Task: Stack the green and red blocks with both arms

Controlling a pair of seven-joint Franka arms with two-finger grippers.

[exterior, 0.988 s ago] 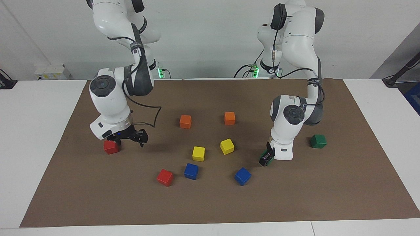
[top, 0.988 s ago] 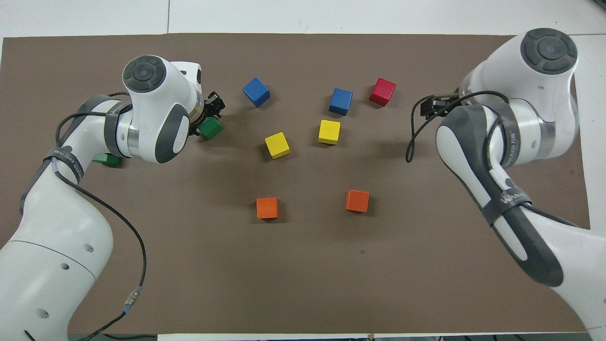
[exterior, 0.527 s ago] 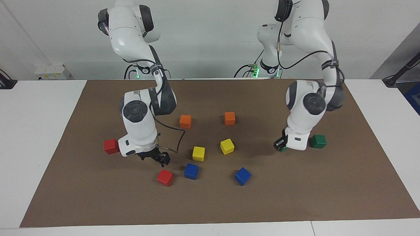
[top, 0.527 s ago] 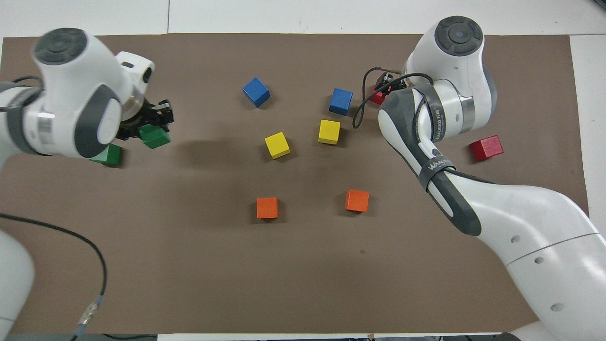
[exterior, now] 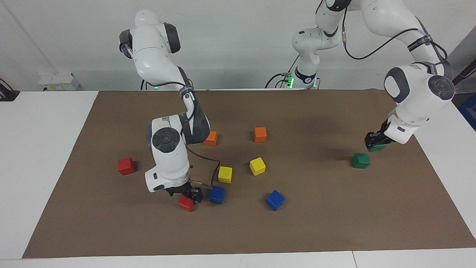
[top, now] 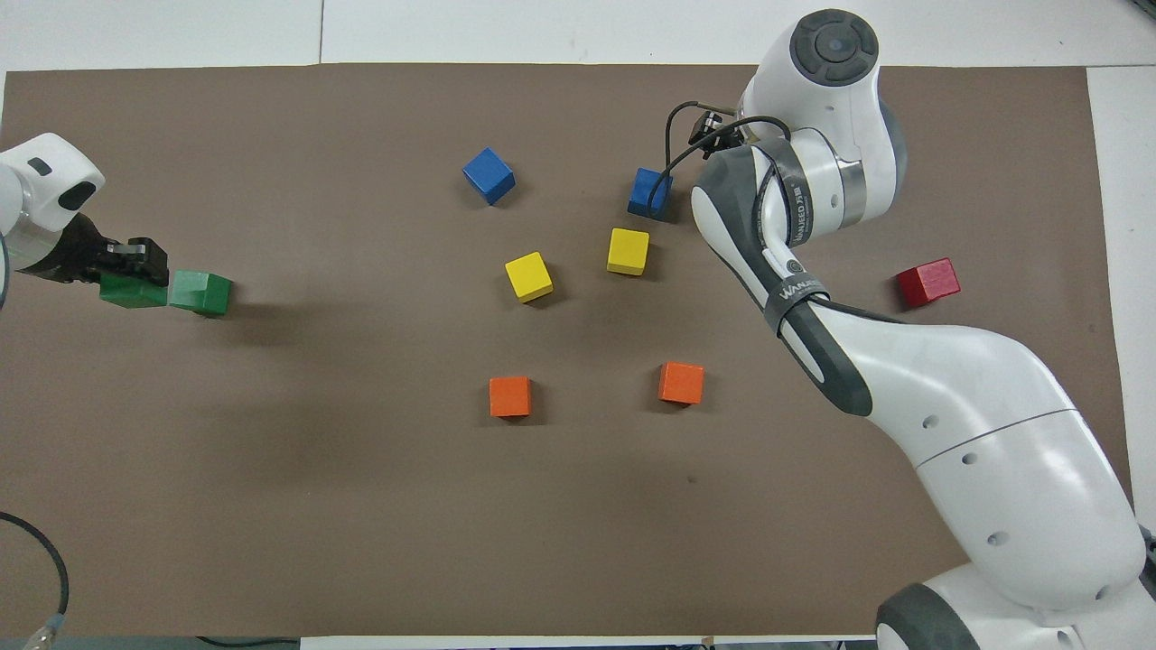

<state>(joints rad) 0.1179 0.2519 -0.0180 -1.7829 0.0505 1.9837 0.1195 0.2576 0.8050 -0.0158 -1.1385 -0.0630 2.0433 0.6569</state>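
My right gripper [exterior: 187,197] is open and coming down over a red block [exterior: 185,204]. The arm hides this block in the overhead view. The second red block [exterior: 126,166] sits on the mat toward the right arm's end and also shows in the overhead view [top: 927,282]. My left gripper [exterior: 375,142] is shut on a green block [exterior: 378,147] and holds it in the air over the mat, next to the other green block [exterior: 360,160]. In the overhead view the held green block [top: 133,292] is beside the lying one [top: 200,292].
A blue block [exterior: 216,194] sits close beside the right gripper, another blue block [exterior: 275,200] further along. Two yellow blocks [exterior: 225,174] [exterior: 257,166] and two orange blocks [exterior: 210,138] [exterior: 260,134] lie mid-mat. The brown mat [exterior: 334,223] covers the white table.
The right gripper crossed to a red block and lowered toward it. The left gripper carried its green block up toward the left arm's end, past the other green block.
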